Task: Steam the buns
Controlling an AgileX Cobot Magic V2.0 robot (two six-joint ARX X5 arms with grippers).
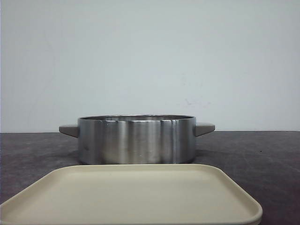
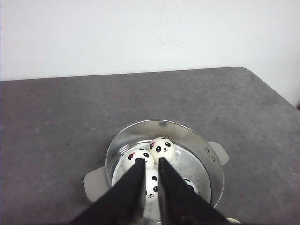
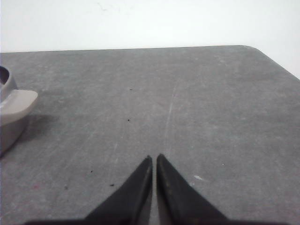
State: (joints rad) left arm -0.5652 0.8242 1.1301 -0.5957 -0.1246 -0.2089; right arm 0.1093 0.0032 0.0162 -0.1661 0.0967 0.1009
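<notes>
Left wrist view shows the buns (image 2: pixel 161 149) already inside the pot (image 2: pixel 206 150); both grippers (image 2: pixel 150 164) (image 3: pixel 154 159) pinched closed, empty; tray (image 1: pixel 140 197) bare.

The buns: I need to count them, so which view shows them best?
The left wrist view: it looks down into the pot at the buns. From the front the pot's wall hides them; the right wrist view shows only a handle.

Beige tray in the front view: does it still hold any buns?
No; the beige tray lies bare, and the buns sit inside the steel pot.
</notes>
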